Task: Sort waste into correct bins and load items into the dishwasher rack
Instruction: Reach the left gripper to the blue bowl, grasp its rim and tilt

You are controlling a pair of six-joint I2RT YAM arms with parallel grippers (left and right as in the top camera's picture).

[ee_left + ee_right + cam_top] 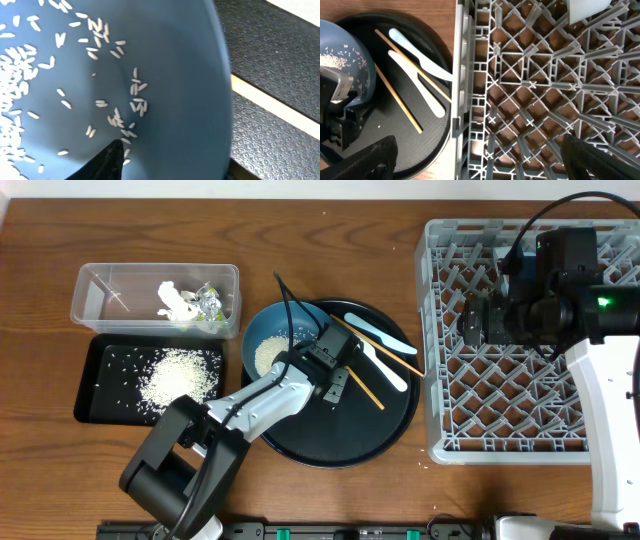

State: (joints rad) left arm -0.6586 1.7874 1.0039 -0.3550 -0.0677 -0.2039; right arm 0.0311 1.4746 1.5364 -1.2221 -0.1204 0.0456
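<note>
On the right of the worktop (40, 480) stands the dishwasher rack (432, 380), and your right hand (477, 147) hangs over its pegs, fingers spread wide and holding nothing. Left of the rack, the round black tray (340, 435) carries the dark blue dish (262, 328) on its left side. Your left hand (312, 363) sits at the dish's right rim with one fingertip (112, 156) showing inside the bowl, but you cannot tell from these views whether it is pinching the rim or only bracketing it. Right of the dish lie the pale knives (372, 328) and the chopsticks (378, 346). The danger is a thin hold on a single edge. Lifted that way, the dish may swing or slip and scatter its rice (268, 358) over the round tray or the wood, instead of into the shallow black tray (90, 405), where a heap already lies. The dish looks smooth, matte and steep-walled. It has a white pile on one side and loose grains strewn down the slope.
</note>
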